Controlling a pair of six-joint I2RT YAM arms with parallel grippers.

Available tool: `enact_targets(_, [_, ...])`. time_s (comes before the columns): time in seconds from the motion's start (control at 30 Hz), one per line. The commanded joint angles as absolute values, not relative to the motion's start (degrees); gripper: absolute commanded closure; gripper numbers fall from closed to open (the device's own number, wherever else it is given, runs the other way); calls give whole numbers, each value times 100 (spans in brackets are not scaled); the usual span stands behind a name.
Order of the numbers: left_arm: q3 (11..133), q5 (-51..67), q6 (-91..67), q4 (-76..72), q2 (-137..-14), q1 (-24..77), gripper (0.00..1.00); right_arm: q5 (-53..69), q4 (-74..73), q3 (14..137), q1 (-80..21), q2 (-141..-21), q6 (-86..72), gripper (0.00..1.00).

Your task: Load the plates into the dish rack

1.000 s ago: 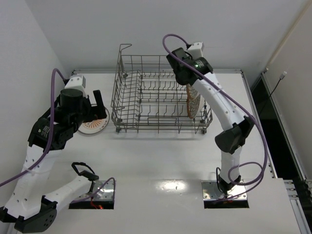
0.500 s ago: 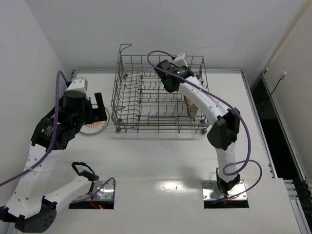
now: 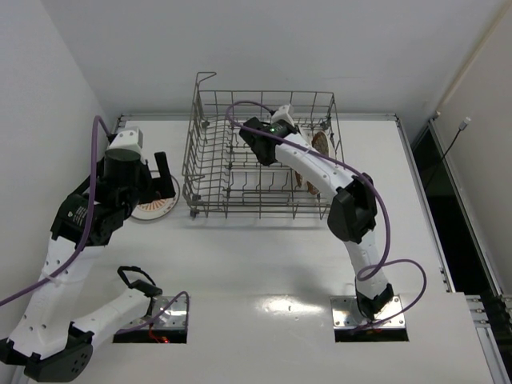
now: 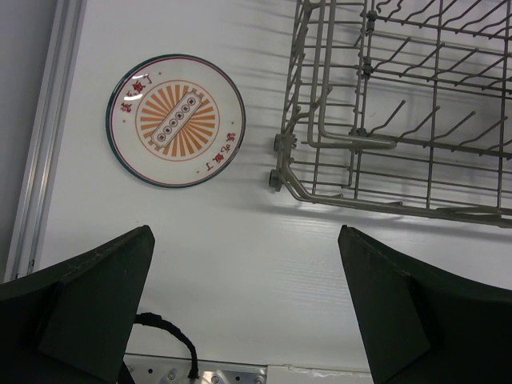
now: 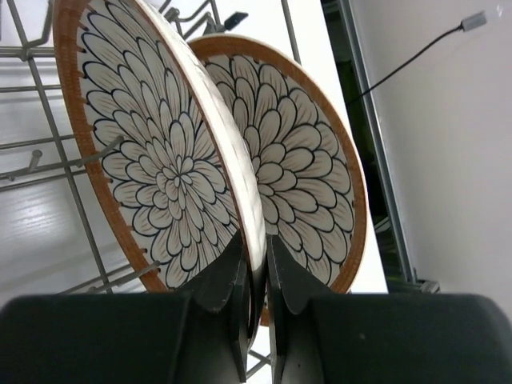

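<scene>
The grey wire dish rack (image 3: 210, 194) stands at the back middle of the table. My right gripper (image 5: 256, 268) is inside it, shut on the rim of a brown-edged floral plate (image 5: 164, 172) held upright among the tines. A second floral plate (image 5: 300, 172) stands right behind it; in the top view one floral plate (image 3: 322, 142) shows past the arm. A sunburst plate (image 4: 176, 120) lies flat on the table left of the rack (image 4: 384, 144). My left gripper (image 4: 248, 320) hangs open above the table near this plate (image 3: 154, 208), holding nothing.
A metal rail (image 4: 44, 160) runs along the table's left edge by the wall. A black cable (image 4: 172, 340) loops near the left arm's base plate. Bare table lies in front of the rack (image 3: 264, 256).
My right arm has swung left across the rack, carrying the floral plate. The left arm shifted slightly at first, then held still.
</scene>
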State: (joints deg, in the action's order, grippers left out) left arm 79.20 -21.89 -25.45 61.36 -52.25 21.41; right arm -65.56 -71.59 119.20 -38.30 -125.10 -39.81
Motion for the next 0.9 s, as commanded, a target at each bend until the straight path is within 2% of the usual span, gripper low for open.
enact_targets(0.0, [7823,-2268,-2443,6152,-5098,2197,0,-5925,-7479,11812,-3771,-12577,-4614,96])
enact_targets(0.07, [7822,-2268,-2443,6152,-5045,2197,0,-5652,-7532,11812,-3771,-12516,-4702,89])
enact_targets(0.13, [7709,-2268,-2443,6152,-5045,2197,0,-5529,-7532,11751,-3771,-12350,-4877,88])
enact_targets(0.27, [7655,-2268,-2443,6047,-4992,2197,0,-5238,-7480,11681,-3771,-12077,-4878,73])
enact_targets(0.37, [7550,-2320,-2443,5995,-4992,2197,0,-5116,-7532,11803,-3718,-12023,-4826,66])
enact_targets(0.4, [7550,-2320,-2443,5994,-4992,2197,0,-5115,-7532,11804,-3718,-11954,-4825,57])
enact_targets(0.73, [7251,-2750,-2268,5810,-4816,2197,0,-4764,-7726,11936,-3718,-11400,-4825,21])
enact_targets(0.87, [7251,-2970,-2267,5556,-4974,2197,0,-4404,-7656,11875,-3841,-11005,-4878,16])
